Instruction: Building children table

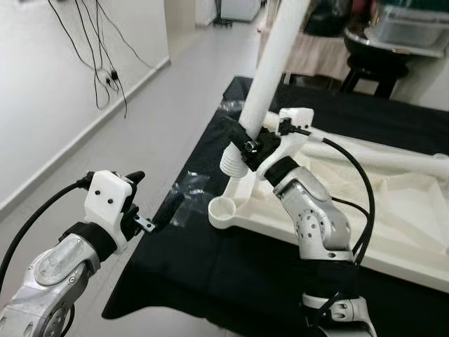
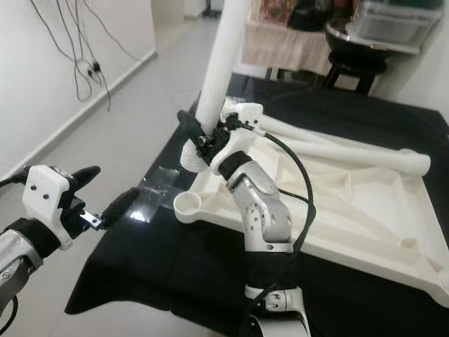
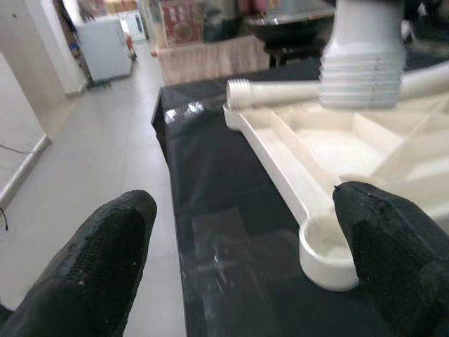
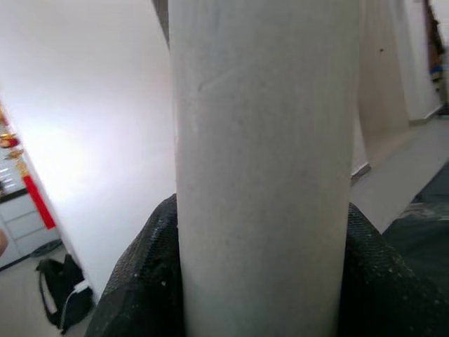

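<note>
An upside-down white table top (image 1: 393,210) lies on the black cloth. Its near corner has a round socket (image 1: 223,209). My right gripper (image 1: 249,151) is shut on a white table leg (image 1: 270,77), held tilted just above its threaded end (image 1: 233,166). That end hangs a little above and behind the socket. In the right wrist view the leg (image 4: 259,161) sits between both black fingers (image 4: 140,281). My left gripper (image 1: 151,193) stands open and empty at the table's left edge, facing the socket (image 3: 326,249). A second leg (image 2: 351,151) lies across the table top.
The black-covered table (image 1: 210,281) ends close to my left gripper, with grey floor (image 1: 140,126) beyond. Clear plastic wrap (image 1: 186,186) lies on the cloth near the edge. Cables hang on the white wall (image 1: 98,70). A black stool (image 1: 379,67) stands at the back right.
</note>
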`<state>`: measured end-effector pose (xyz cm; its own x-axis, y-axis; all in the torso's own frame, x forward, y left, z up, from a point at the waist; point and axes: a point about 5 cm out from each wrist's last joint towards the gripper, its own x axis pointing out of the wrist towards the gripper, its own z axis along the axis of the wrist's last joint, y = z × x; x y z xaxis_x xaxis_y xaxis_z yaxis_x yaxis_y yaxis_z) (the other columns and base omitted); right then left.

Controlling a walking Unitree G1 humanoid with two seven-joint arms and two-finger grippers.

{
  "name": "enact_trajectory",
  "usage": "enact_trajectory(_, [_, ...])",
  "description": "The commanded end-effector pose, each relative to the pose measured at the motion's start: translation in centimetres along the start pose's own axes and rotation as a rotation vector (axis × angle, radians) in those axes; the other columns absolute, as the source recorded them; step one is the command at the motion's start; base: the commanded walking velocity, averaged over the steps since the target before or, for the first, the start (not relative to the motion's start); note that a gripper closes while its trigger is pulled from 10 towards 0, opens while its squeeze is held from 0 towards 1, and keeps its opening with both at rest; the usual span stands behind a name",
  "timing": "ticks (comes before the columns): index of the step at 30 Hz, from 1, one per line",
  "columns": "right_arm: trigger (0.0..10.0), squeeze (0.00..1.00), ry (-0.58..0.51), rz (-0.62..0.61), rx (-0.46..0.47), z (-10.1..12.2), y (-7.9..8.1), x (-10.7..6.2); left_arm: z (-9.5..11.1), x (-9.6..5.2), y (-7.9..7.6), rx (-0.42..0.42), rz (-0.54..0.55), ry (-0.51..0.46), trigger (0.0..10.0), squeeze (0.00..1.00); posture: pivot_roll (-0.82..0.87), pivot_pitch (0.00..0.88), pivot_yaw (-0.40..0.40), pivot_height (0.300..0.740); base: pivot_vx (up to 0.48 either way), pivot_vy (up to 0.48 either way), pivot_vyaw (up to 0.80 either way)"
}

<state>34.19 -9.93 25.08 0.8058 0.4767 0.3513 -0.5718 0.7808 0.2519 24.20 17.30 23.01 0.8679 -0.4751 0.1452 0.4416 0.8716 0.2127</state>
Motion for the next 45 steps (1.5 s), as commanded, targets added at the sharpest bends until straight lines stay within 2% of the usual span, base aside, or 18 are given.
enact_trajectory(1, [10.0,0.0,-0.024,-0.058,-0.038,0.6,-1.1,0.1,0.8,0.5,0.7,-0.019,0.003,-0.039,10.0,0.0,0.06,0.015,-0.037,0.74,0.0,0.0,0.0])
enact_trajectory(3, [10.0,0.0,-0.024,-0.058,-0.038,0.6,-1.1,0.1,0.8,0.5,0.7,-0.019,0.003,-0.039,10.0,0.0,0.06,0.015,-0.037,0.74,0.0,0.0,0.0])
enact_trajectory(7, [10.0,0.0,-0.015,-0.156,-0.098,1.0,-3.0,-0.1,2.8,1.0,2.1,-0.047,0.032,-0.128,10.0,0.0,0.07,0.005,-0.038,0.74,0.0,0.0,0.0])
enact_trajectory(9, [10.0,0.0,-0.015,-0.156,-0.098,1.0,-3.0,-0.1,2.8,1.0,2.1,-0.047,0.032,-0.128,10.0,0.0,0.07,0.005,-0.038,0.74,0.0,0.0,0.0])
enact_trajectory(13, [10.0,0.0,0.015,-0.213,-0.173,0.8,-4.0,-0.3,4.7,1.7,3.1,-0.105,0.055,-0.228,10.0,0.0,0.07,0.0,-0.041,0.74,0.0,0.0,0.0])
enact_trajectory(14, [10.0,0.0,0.042,-0.215,-0.226,0.4,-4.1,-0.4,5.6,2.0,3.3,-0.139,0.051,-0.275,10.0,0.07,0.07,0.0,-0.042,0.74,0.0,0.0,0.0])
enact_trajectory(15, [10.0,0.0,0.067,-0.2,-0.275,-0.1,-3.9,-0.4,6.2,2.3,3.3,-0.163,0.033,-0.308,10.0,0.84,0.07,0.0,-0.044,0.74,0.0,0.0,0.0])
enact_trajectory(16, [10.0,0.0,0.067,-0.2,-0.275,-0.1,-3.9,-0.4,6.2,2.3,3.3,-0.163,0.033,-0.308,10.0,0.84,0.07,0.0,-0.044,0.74,0.0,0.0,0.0])
enact_trajectory(17, [10.0,0.0,0.084,-0.176,-0.301,-0.6,-3.4,-0.4,6.5,2.5,3.2,-0.179,0.009,-0.328,10.0,1.0,0.07,0.0,-0.046,0.74,0.0,0.0,0.0])
enact_trajectory(21, [10.0,0.0,0.102,-0.137,-0.332,-1.1,-2.7,-0.3,6.7,2.7,3.0,-0.181,-0.01,-0.336,10.0,1.0,0.07,0.0,-0.047,0.74,0.0,0.0,0.0])
enact_trajectory(25, [10.0,0.0,0.165,0.159,-0.444,-4.0,1.0,-0.8,7.4,3.7,3.5,-0.187,0.003,-0.371,10.0,1.0,0.06,0.0,-0.048,0.74,0.0,0.0,0.0])
enact_trajectory(29, [10.0,0.0,0.168,0.19,-0.446,-4.2,1.3,-1.0,7.5,3.7,3.5,-0.19,0.007,-0.374,10.0,1.0,0.06,0.0,-0.048,0.74,0.0,0.0,0.0])
enact_trajectory(30, [10.0,0.0,0.174,0.24,-0.453,-4.5,1.9,-1.3,7.7,3.8,3.8,-0.203,0.009,-0.382,10.0,0.0,0.06,0.0,-0.047,0.74,0.0,0.0,0.0])
enact_trajectory(32, [10.0,0.0,0.185,0.306,-0.459,-4.9,2.7,-1.7,7.8,3.9,4.0,-0.211,0.007,-0.39,10.0,0.0,0.06,0.0,-0.044,0.74,0.0,0.0,0.0])
enact_trajectory(33, [10.0,0.0,0.201,0.411,-0.465,-5.5,4.0,-2.3,8.0,4.1,4.2,-0.232,-0.006,-0.398,10.0,0.0,0.05,0.0,-0.04,0.74,0.0,0.0,0.0])
enact_trajectory(34, [10.0,0.0,0.204,0.434,-0.466,-5.7,4.3,-2.4,7.9,4.2,4.1,-0.237,-0.014,-0.398,10.0,0.0,0.05,0.0,-0.04,0.74,0.0,0.0,0.0])
enact_trajectory(43, [10.0,0.0,0.201,0.49,-0.466,-6.2,5.4,-2.6,7.3,4.6,3.0,-0.283,-0.122,-0.378,10.0,0.0,0.05,0.0,-0.034,0.74,0.0,0.0,0.0])
enact_trajectory(45, [10.0,0.0,0.203,0.436,-0.463,-6.1,4.8,-2.2,7.1,4.6,2.8,-0.286,-0.136,-0.371,10.0,0.0,0.05,0.0,-0.032,0.74,0.0,0.0,0.0])
